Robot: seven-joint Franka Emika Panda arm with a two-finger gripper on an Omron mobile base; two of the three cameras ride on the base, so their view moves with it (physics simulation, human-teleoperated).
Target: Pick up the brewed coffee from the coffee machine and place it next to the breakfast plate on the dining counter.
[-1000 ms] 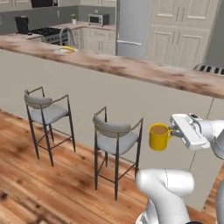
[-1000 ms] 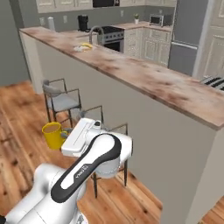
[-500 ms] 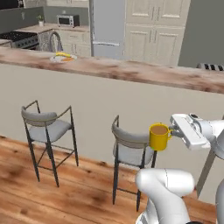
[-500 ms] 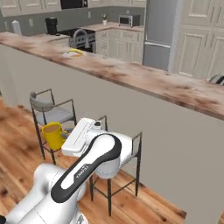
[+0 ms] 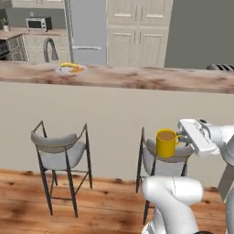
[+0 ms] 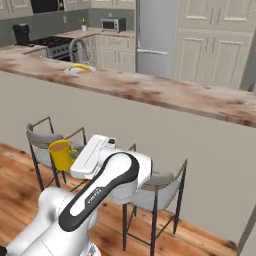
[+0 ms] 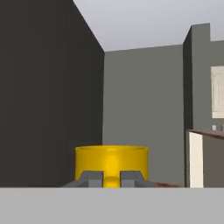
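While the yellow mug (image 5: 166,143) is carried level in front of the arm, the pincer (image 5: 181,137) is seen closed on its handle side, and in the hand view the two dark fingertips (image 7: 91,178) stand close together with the handle between them. Brown coffee is visible inside the mug, which is held upright and clear of everything around it, in front of a bar stool (image 5: 161,161). A second stool (image 5: 60,154) stands to the left of the first, both against the plain beige front of the dining counter (image 5: 137,77).

On the far left part of that counter the breakfast plate (image 5: 71,69) is found, with a banana and an orange piece on it; it lies well apart from the mug and lower than it. Behind the counter a refrigerator (image 6: 156,36) and cream cabinets are seen, and a black machine (image 6: 21,34) stands at the back left in the right base view.

The carrying step is judged to be in hand: the coffee has been picked up but not yet placed. For the next move, the mug would have to be brought leftward toward the plate, held above the counter's edge, kept level so nothing is spilled, and set down just beside the plate before being released.
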